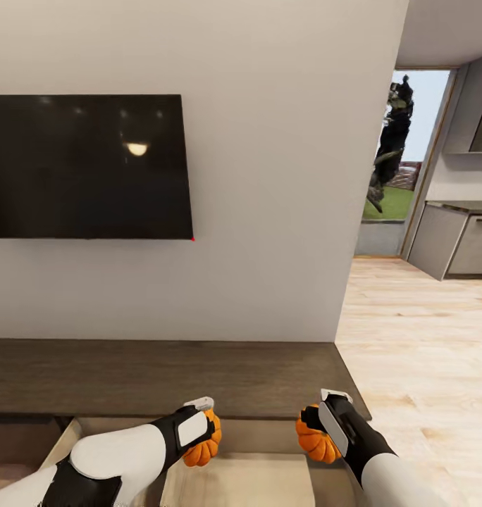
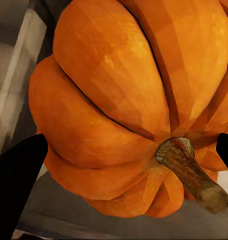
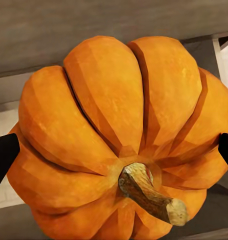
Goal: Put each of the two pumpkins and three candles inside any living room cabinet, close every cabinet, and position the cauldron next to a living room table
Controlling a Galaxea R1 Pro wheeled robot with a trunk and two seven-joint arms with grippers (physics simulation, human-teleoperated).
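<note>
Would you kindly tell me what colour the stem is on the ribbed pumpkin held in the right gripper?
Mottled brown and tan stem on the ribbed orange pumpkin, clearest in the right wrist view.

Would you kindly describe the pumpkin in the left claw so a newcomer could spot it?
Below the wall television runs a long dark cabinet with an open drawer. Two pumpkins hang above it; this pumpkin is the one under the television, gripped by the left claw.

Open drawer [image 1: 283, 486] cut off by frame edge
</note>
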